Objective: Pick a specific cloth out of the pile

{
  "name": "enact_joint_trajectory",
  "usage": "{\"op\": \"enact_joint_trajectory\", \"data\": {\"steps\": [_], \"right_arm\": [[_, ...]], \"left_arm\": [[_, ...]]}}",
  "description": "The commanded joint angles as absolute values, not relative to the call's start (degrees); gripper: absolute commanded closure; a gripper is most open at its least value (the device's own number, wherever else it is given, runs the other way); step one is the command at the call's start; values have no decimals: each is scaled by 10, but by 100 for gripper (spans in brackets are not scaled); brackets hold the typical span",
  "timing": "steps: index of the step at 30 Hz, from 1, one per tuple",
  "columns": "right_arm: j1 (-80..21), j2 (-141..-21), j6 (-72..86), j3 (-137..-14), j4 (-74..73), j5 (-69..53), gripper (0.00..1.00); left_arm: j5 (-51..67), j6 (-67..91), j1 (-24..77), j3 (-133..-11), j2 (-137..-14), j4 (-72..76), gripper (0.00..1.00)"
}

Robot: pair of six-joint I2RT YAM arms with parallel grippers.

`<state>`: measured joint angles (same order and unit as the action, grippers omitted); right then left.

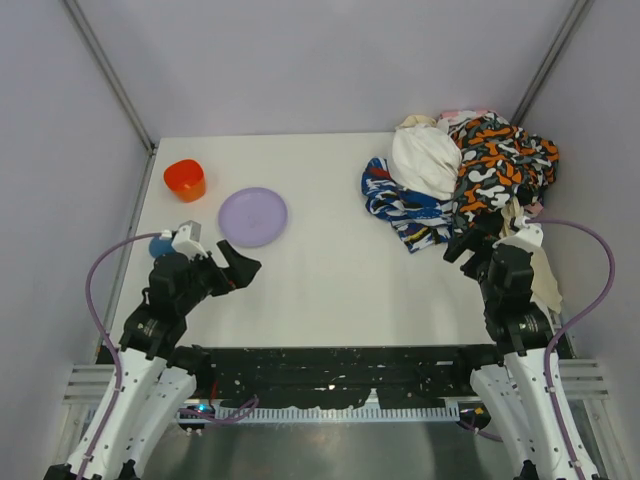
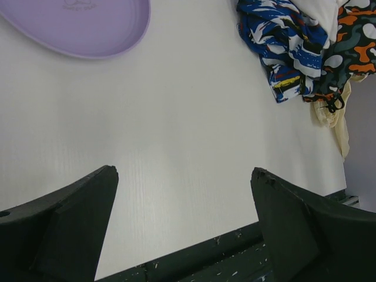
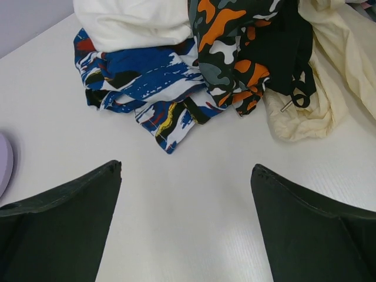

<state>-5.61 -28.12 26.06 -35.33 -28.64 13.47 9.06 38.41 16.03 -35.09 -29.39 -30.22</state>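
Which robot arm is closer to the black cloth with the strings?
Right. The right fingers sit open just short of the black cloth; the left fingers are far across the table, beside the purple plate.

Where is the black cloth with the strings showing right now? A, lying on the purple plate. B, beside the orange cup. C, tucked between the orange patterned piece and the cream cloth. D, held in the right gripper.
C: the right wrist view shows the black cloth peeking out between the orange patterned piece and the cream cloth, strings dangling, while the right gripper is open and empty.
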Motion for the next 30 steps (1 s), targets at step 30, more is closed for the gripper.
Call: {"op": "enact_joint_trajectory", "data": {"steps": [30], "right_arm": [[90,-697,80,-570,-144,257,5]], "left_arm": [[112,326,162,-316,-400,-171,0]]}}
